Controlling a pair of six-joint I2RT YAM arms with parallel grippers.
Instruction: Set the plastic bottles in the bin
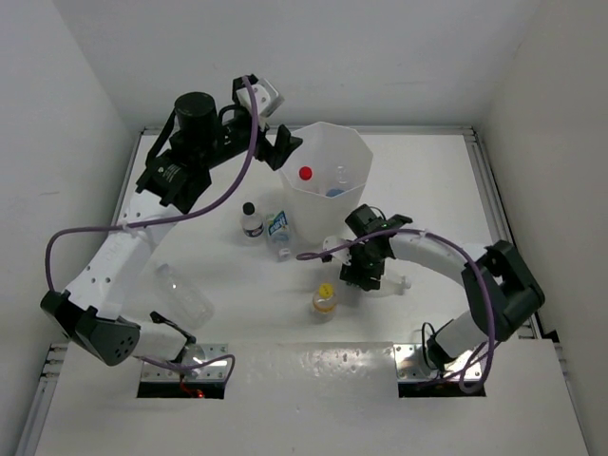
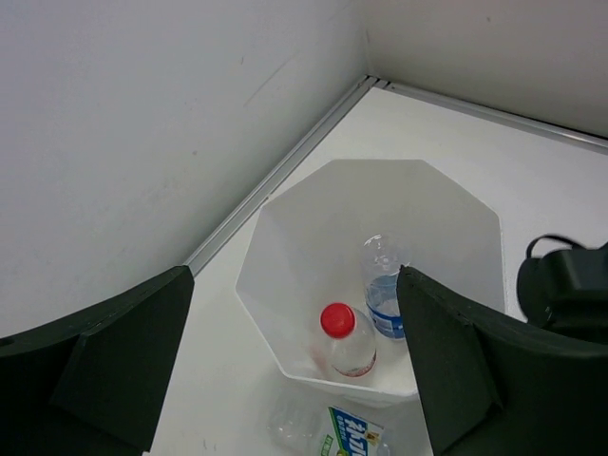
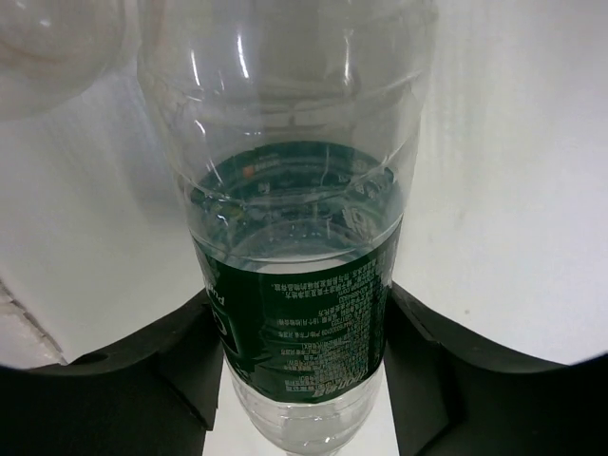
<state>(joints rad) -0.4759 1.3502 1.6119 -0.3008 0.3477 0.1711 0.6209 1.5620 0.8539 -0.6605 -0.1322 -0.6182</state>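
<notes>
The white faceted bin (image 1: 353, 150) stands at the table's middle back. Inside it are a red-capped bottle (image 1: 305, 175) and a blue-labelled bottle (image 1: 337, 187), both also in the left wrist view (image 2: 344, 338) (image 2: 384, 288). My left gripper (image 1: 286, 148) is open and empty above the bin's left rim (image 2: 249, 285). My right gripper (image 1: 364, 270) is shut on a green-labelled clear bottle (image 3: 285, 190), in front of the bin. On the table are a black-capped bottle (image 1: 251, 221), a blue-and-green-labelled bottle (image 1: 277, 228) lying down, a yellow-capped bottle (image 1: 325, 300) and a plain bottle (image 1: 186, 295).
White walls close in the table on the left, back and right. The left arm (image 1: 114, 266) arches over the table's left side, above the plain bottle. Purple cables loop from both arms. The right arm's black wrist shows at the right edge of the left wrist view (image 2: 567, 290).
</notes>
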